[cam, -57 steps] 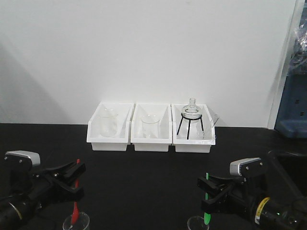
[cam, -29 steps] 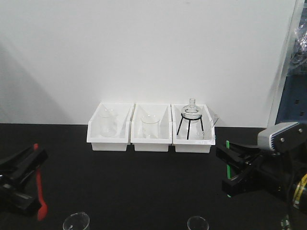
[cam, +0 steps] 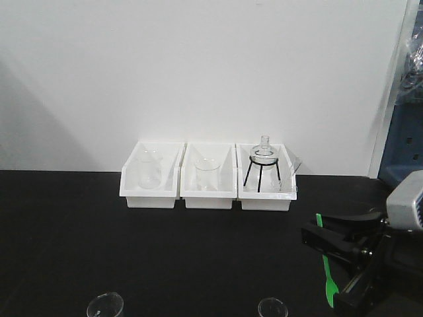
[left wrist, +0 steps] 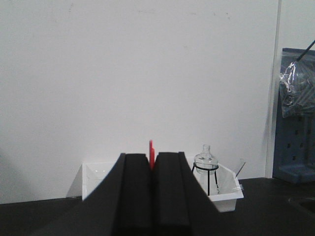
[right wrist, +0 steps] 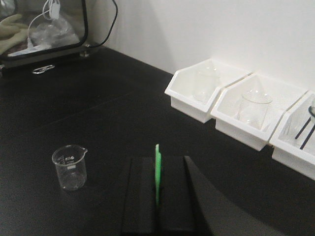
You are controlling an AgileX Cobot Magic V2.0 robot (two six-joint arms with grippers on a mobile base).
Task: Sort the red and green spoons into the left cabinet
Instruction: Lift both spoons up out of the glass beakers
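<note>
In the left wrist view my left gripper [left wrist: 152, 160] is shut on the red spoon [left wrist: 151, 149]. Only a short red end sticks up between the black pads. This gripper lies outside the front view. At the lower right of the front view my right gripper [cam: 330, 271] is shut on the green spoon [cam: 326, 264], which hangs nearly upright over the black table. The right wrist view shows the thin green spoon [right wrist: 157, 172] pinched edge-on between the pads of the right gripper [right wrist: 157, 162]. The left cabinet is out of view.
Three white bins [cam: 152, 193] with glassware stand in a row at the back wall; the right one holds a flask on a black tripod [cam: 264, 162]. Two small empty beakers [cam: 105, 306] [cam: 272, 308] stand at the front edge. A blue panel [cam: 403, 152] is at far right.
The left arm has swung left out of the front view with the red spoon. The right arm has moved right, carrying the green spoon away from the front beaker.
</note>
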